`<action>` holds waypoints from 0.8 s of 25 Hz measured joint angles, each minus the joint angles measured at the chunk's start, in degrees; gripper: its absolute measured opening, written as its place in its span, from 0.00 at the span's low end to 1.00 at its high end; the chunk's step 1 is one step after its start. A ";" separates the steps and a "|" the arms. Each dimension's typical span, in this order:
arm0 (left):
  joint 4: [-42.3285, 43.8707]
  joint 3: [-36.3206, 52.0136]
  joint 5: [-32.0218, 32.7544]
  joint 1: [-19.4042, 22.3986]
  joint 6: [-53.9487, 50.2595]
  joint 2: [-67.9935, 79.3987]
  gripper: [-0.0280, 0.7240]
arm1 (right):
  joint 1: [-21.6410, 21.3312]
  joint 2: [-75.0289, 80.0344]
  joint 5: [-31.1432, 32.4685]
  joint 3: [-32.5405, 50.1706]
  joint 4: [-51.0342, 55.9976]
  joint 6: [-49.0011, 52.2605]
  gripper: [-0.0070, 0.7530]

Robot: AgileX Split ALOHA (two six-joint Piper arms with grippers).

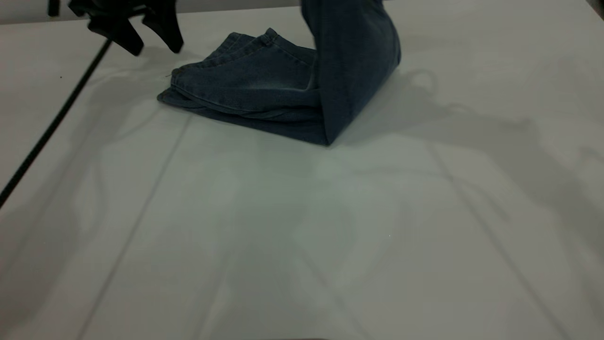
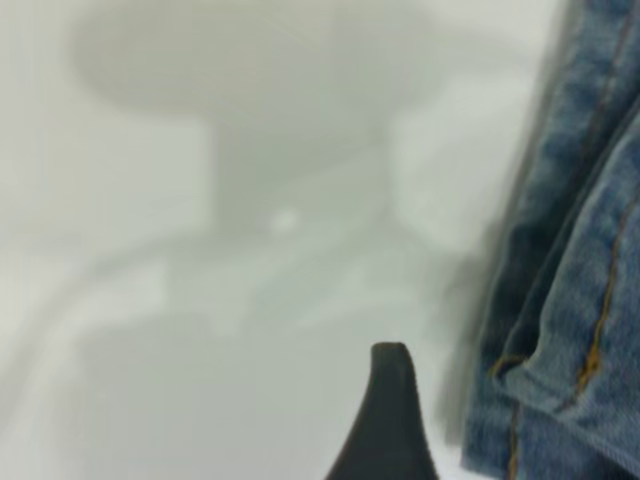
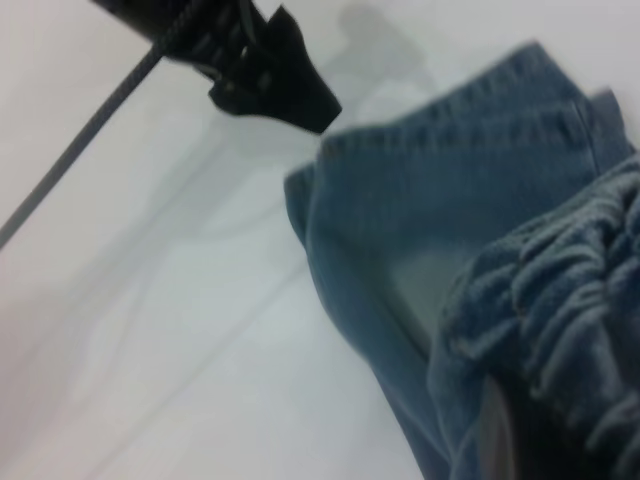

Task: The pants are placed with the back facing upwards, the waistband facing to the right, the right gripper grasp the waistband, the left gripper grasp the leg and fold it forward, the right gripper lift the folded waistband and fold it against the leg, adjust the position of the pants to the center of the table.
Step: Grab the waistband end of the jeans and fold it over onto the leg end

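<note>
A pale white counter [image 1: 302, 226] filled the scene, crossed by soft shadows and a thin black cable [image 1: 52, 125] running toward its left edge. The pants [image 1: 264, 89], blue denim, lay near the far edge of the counter, somewhat left of the middle. Their folded legs rested flat, while the waistband end [image 1: 351, 52] rose steeply up out of the exterior view. In the right wrist view bunched, gathered denim [image 3: 560, 300] sat directly against the camera, so the right gripper appeared to have its jaws closed on that raised waistband end, though the jaws themselves were hidden. The left gripper [image 1: 134, 30] hung above the counter near the far left corner, just beside the leg hems, with its jaws spread and holding nothing; one dark fingertip [image 2: 392, 400] showed beside the denim edge.
</note>
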 joint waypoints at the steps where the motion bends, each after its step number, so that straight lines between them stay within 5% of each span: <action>1: 0.26 0.00 0.14 0.12 0.00 -0.86 0.78 | 1.05 0.43 -1.49 0.00 1.05 -0.06 0.09; 7: 3.69 0.00 0.31 0.35 0.00 -7.56 0.78 | 5.24 5.85 -5.64 0.00 12.67 -5.74 0.09; 13: 4.35 0.00 0.31 0.35 0.00 -11.62 0.78 | 8.29 10.12 -4.98 -0.19 32.29 -24.33 0.09; 20: 3.49 -0.32 0.97 0.35 0.00 -12.89 0.78 | 9.82 18.02 -2.86 -3.70 35.51 -28.81 0.13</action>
